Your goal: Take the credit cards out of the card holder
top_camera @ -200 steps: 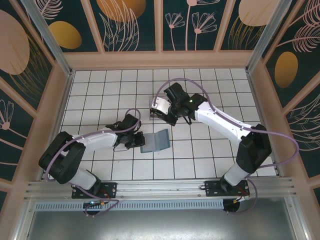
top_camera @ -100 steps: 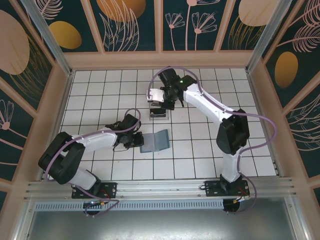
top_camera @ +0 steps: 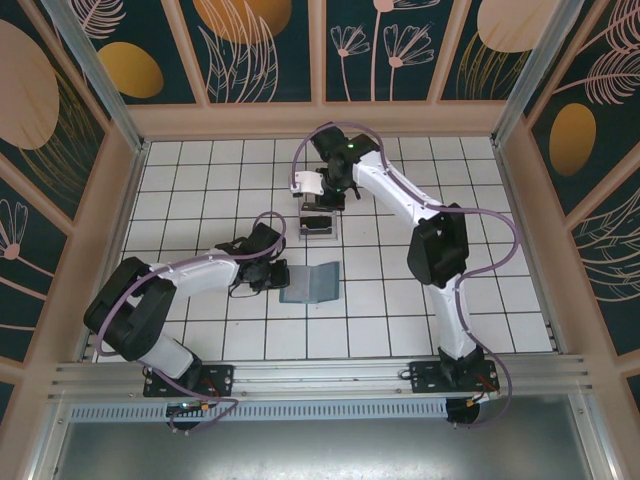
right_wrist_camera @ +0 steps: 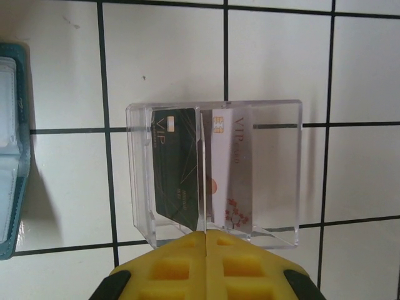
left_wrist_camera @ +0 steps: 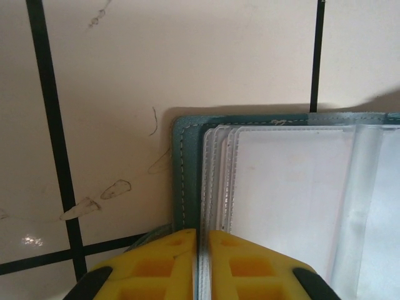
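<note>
The left pincer (left_wrist_camera: 201, 242) is clamped on the left edge of the open card holder (left_wrist_camera: 281, 187), which lies near the middle of the tiled counter (top_camera: 200, 180). The right pincer (right_wrist_camera: 205, 242), fingers closed on a thin card, hovers by a clear tray (right_wrist_camera: 278, 175) just toward the far edge. In the tray stand a dark credit card (right_wrist_camera: 177, 169) and a white credit card (right_wrist_camera: 232, 169).

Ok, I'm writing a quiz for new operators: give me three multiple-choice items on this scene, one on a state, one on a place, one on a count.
1. The card holder lies: A open, B folded shut, C rolled up.
2. The dark card is: A in the card holder, B in the clear tray, C on bare tiles.
3. Cards in the clear tray: A one, B four, C two.

A, its clear sleeves show; B, it stands in one tray compartment; C, the dark card and a white card.
</note>
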{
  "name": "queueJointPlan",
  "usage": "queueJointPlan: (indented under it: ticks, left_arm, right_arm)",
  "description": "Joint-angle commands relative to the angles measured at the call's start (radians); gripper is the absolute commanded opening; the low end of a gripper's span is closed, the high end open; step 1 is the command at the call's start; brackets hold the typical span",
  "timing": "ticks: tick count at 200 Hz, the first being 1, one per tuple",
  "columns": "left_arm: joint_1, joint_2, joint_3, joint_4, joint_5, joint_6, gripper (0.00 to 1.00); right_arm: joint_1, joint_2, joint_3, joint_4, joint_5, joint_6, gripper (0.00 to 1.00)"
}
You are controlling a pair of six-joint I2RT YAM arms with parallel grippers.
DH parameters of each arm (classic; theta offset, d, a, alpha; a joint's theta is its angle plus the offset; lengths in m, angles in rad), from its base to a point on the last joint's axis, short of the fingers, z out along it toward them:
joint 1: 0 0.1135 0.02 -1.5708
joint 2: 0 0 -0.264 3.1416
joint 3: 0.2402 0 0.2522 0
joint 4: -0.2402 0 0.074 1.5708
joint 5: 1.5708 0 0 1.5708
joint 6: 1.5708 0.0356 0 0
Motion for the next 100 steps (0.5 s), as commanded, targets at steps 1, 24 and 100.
queueJointPlan:
  ticks: [1,24,100]
  left_arm:
    - [0.003,0.018,0.027,-0.034,-0.013,0.024,0.14]
    - [0.002,0.019,0.030,-0.042,-0.017,0.023,0.14]
    - [0.003,0.015,0.034,-0.053,-0.024,0.015,0.14]
  right_arm:
    - [-0.012,0.029,0.043,-0.045,-0.021,-0.027,0.00]
    - [-0.015,0.050,0.061,-0.044,-0.016,-0.033,0.00]
    - [-0.020,0.105,0.124,-0.055,-0.009,-0.051,0.00]
